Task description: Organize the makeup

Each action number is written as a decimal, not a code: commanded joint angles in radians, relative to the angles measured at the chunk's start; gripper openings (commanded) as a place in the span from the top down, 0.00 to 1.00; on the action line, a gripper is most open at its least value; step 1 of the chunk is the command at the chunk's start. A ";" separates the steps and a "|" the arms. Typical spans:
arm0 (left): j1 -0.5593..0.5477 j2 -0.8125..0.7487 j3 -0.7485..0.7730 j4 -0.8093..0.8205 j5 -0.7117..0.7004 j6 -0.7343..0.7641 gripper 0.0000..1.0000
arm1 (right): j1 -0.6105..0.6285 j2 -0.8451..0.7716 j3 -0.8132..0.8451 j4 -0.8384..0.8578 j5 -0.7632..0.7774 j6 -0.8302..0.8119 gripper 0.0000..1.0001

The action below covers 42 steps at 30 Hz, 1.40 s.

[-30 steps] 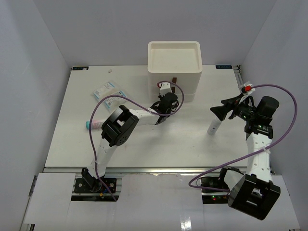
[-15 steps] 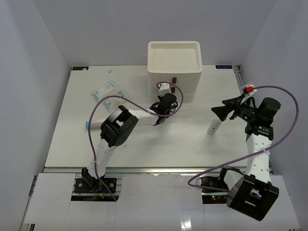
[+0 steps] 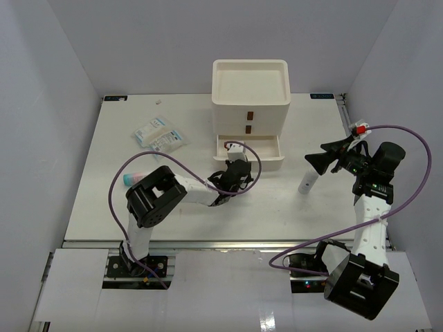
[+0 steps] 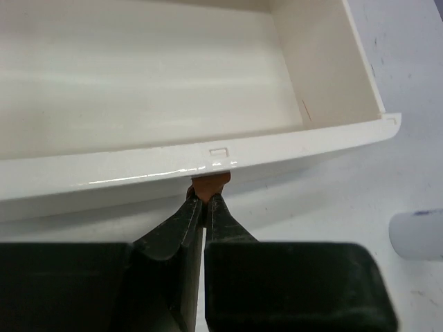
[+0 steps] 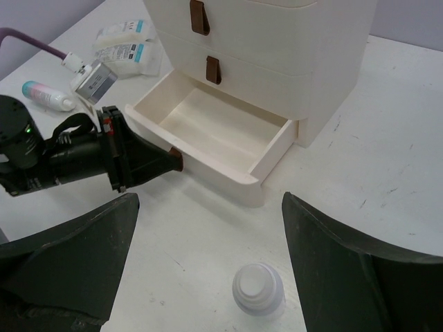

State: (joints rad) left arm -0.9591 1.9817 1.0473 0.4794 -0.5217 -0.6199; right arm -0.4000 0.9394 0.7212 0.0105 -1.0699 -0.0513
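The left jaws are pinched shut on the brown handle [image 4: 210,185] of the bottom drawer [image 3: 266,146], which stands pulled out from the white drawer box [image 3: 250,86] at the far edge of the bench [image 3: 104,207]. The right jaws gape wide above an upright white tube [image 5: 257,290] near the right edge. Clear packets [image 3: 159,135] lie towards the far-left corner, and a pink-blue tube [image 3: 133,178] lies by the left edge.

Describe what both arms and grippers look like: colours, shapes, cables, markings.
Both the left arm and right arm have white links and chunky black joint housings, each trailed by a looping purple cable. The left gripper and right gripper have black, tapering fingers. A small red-and-white tag sits near the right wrist.
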 commanded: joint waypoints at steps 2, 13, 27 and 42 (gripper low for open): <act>-0.026 -0.082 -0.062 0.019 -0.008 -0.073 0.88 | -0.007 -0.016 -0.016 0.045 -0.061 -0.005 0.10; -0.024 -0.281 -0.102 -0.035 0.042 0.062 0.18 | -0.005 -0.043 -0.023 -0.059 -0.180 -0.192 0.10; 0.117 -0.806 -0.254 -0.362 0.394 0.343 0.04 | 0.237 0.082 0.209 -0.816 -0.029 -1.008 0.10; 0.212 -1.010 -0.285 -0.465 0.500 0.436 0.02 | 0.173 -0.197 0.042 -0.519 0.359 -0.659 0.10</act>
State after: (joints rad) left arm -0.7517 0.9870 0.6830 0.0622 -0.0880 -0.2180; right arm -0.1526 0.8183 0.8370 -0.5941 -0.7704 -0.8051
